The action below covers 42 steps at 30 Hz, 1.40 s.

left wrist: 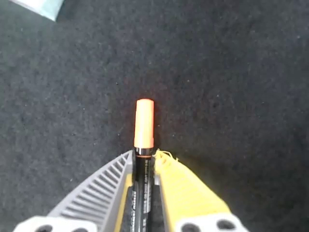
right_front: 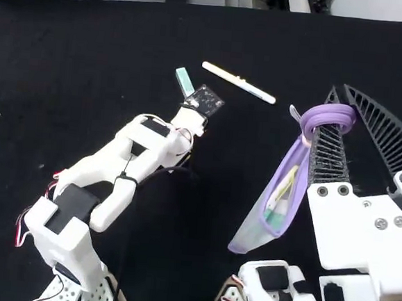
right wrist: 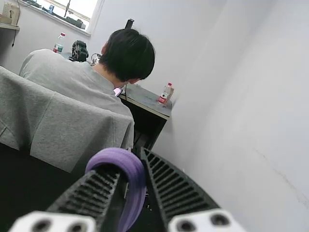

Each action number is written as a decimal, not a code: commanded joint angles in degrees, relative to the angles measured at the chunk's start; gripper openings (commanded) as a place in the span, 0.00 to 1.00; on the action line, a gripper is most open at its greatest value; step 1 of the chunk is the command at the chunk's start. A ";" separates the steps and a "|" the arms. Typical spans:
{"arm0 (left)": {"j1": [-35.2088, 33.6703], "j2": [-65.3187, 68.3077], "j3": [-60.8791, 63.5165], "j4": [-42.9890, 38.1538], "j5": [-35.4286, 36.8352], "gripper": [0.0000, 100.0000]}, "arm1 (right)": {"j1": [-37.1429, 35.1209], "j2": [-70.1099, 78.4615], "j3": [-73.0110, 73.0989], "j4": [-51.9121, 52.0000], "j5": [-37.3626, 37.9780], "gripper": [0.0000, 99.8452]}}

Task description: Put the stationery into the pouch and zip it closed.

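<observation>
- The left gripper (left wrist: 144, 162) is pressed together on a black marker with an orange cap (left wrist: 144, 123). The capped end sticks out past the fingertips, above the black table (right_front: 90, 51).
- The right gripper (right_front: 336, 98), at the right of the high view, is pinched on the purple strap (right wrist: 126, 186) of the pouch (right_front: 254, 228). The pouch slants from there down toward the lower centre, its mouth open along the side.
- Risk: the pouch is soft and held only by its strap. A marker arriving off-line would probably push the lip aside or swing the bag rather than slide in.
- Risk: the mouth looks narrow and already holds items, so the marker could jam against them and stay half out, blocking the zip.
- Risk: the marker is gripped along its body, so a knock on the cap may twist it in the jaws.
- Count: two arms, one pouch, one marker in the grip.
- Count: two loose items in the upper centre of the table, one teal eraser (right_front: 184, 81) just beside the left arm's tip and one pale pen (right_front: 238, 82).
- Inside the pouch, yellow and green pieces (right_front: 281, 198) show; their number I cannot tell.
</observation>
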State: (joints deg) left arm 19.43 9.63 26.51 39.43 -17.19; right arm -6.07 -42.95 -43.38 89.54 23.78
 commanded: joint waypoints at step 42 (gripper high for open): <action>43.38 -89.85 29.67 -33.58 -8.18 0.03 | -0.62 -0.48 -0.04 -1.41 -0.18 0.01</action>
State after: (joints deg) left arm 58.37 -87.34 56.40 7.52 -15.96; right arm -6.07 -42.95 -43.38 89.54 23.78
